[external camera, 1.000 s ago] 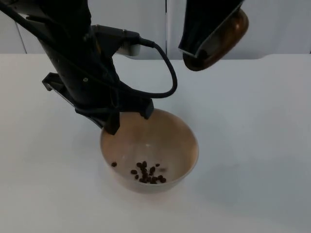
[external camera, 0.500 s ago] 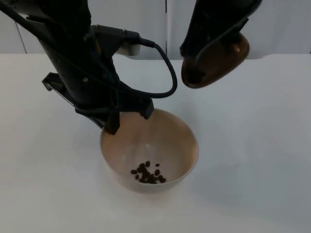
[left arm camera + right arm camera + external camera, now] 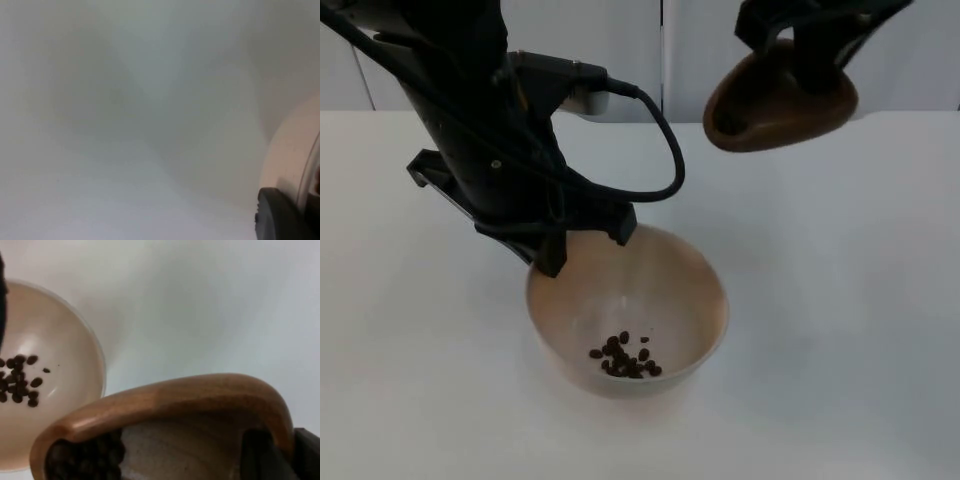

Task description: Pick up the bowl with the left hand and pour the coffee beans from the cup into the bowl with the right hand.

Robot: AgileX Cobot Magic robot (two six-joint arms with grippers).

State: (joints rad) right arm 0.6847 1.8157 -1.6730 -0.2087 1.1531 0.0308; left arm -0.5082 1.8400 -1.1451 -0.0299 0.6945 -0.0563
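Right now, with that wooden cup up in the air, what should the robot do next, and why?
Probably bring the cup back over the bowl and tip again: the right wrist view shows beans left inside, few lie in the bowl, and the cup hangs beyond its rim.

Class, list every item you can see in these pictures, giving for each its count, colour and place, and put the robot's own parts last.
bowl: one, beige, on the white table near its middle, rim gripped at the far left side.
coffee beans: a small dark brown heap in the bowl's bottom; more lie inside the cup.
cup: one, brown wood, held tilted in the air behind and right of the bowl.
table: one, white.
partition wall: grey, behind the table.
left gripper: black, on the bowl's rim.
right gripper: black, clamped on the cup.
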